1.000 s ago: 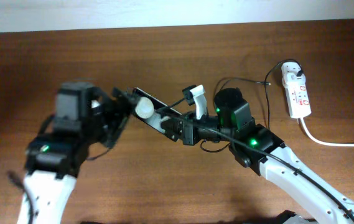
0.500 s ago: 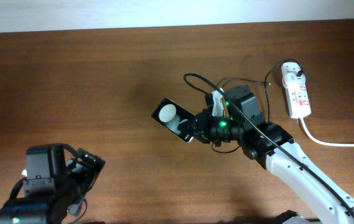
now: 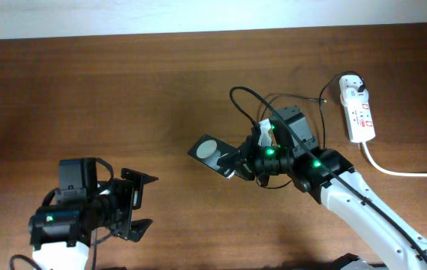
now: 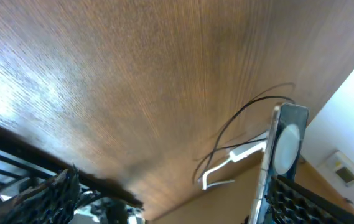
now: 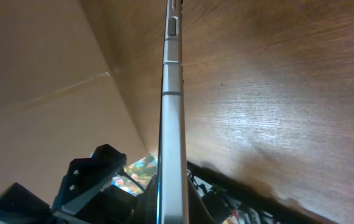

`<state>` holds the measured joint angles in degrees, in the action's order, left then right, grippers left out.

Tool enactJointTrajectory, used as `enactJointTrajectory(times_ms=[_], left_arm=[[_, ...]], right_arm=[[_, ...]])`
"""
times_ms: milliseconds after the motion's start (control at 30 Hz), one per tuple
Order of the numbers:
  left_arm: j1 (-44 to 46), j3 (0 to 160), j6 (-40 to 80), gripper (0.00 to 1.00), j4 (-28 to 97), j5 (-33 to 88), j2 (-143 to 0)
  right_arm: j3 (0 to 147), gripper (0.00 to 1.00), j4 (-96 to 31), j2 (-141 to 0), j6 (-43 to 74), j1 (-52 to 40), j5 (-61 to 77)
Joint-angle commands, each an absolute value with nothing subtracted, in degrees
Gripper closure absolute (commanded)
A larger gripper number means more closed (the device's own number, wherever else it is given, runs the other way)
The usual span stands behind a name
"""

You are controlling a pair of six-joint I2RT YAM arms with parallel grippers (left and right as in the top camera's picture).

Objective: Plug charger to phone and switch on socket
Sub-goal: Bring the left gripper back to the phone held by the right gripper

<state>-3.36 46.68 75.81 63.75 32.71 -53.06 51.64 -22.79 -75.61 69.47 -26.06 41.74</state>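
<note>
My right gripper is shut on the phone and holds it tilted above the table, with its large white round spot facing up. In the right wrist view the phone shows edge-on between my fingers. The charger's thin black cable lies on the table behind the right gripper and runs towards the socket at the far right; its connector tip is hidden. My left gripper is open and empty at the lower left, far from the phone. The left wrist view shows the phone and the cable at a distance.
The socket's thick white cord trails off to the right edge. The right arm stretches across the lower right. The table's far edge meets a white wall.
One second ago my left gripper was at the phone's left end. It has let go and pulled back to the lower left. The right gripper has kept the phone and shifted it slightly right.
</note>
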Motion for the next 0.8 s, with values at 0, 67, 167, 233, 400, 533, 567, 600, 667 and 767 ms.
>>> enactJointTrajectory(times_ms=[0, 67, 167, 233, 400, 533, 567, 600, 667, 767], left_arm=[[-3.46, 46.26, 79.7, 0.01, 55.94, 35.55, -55.09], [-1.1, 46.26, 79.72, 0.01, 45.06, 37.17, -56.58], [4.58, 46.26, 79.75, 0.01, 37.32, 37.08, -59.55], [7.94, 46.26, 80.18, 0.01, 36.23, 37.15, -62.94], [9.02, 46.26, 80.18, 0.02, 36.21, 43.22, -66.96], [9.02, 46.26, 82.17, 0.06, 32.23, 47.94, -66.96], [9.02, 46.26, 83.66, 0.07, 30.59, 48.71, -66.96], [9.02, 46.26, 84.86, 0.1, 28.8, 48.69, -66.96], [9.02, 46.26, 85.93, 0.15, 25.78, 47.13, -66.96], [9.02, 46.26, 86.15, 0.28, 24.84, 44.42, -66.96]], right_arm=[[52.29, 0.96, -22.33, -75.29, 75.59, -26.28, 45.39], [52.29, 0.96, -22.24, -75.29, 81.78, -27.92, 47.33], [52.29, 0.96, -21.74, -75.29, 87.07, -30.89, 47.66], [52.29, 0.96, -21.65, -75.29, 89.71, -31.99, 47.9], [52.29, 0.96, -19.55, -75.29, 92.47, -31.81, 40.62], [52.29, 0.96, -7.42, -75.29, 93.19, -31.88, 39.59], [52.29, 0.96, -7.46, -75.29, 94.65, -31.88, 39.83], [52.29, 0.96, -7.46, -75.29, 96.66, -31.88, 40.29], [52.29, 0.93, -7.46, -75.29, 101.95, -32.58, 41.58], [52.29, 0.92, -7.44, -75.29, 107.15, -34.5, 42.87]])
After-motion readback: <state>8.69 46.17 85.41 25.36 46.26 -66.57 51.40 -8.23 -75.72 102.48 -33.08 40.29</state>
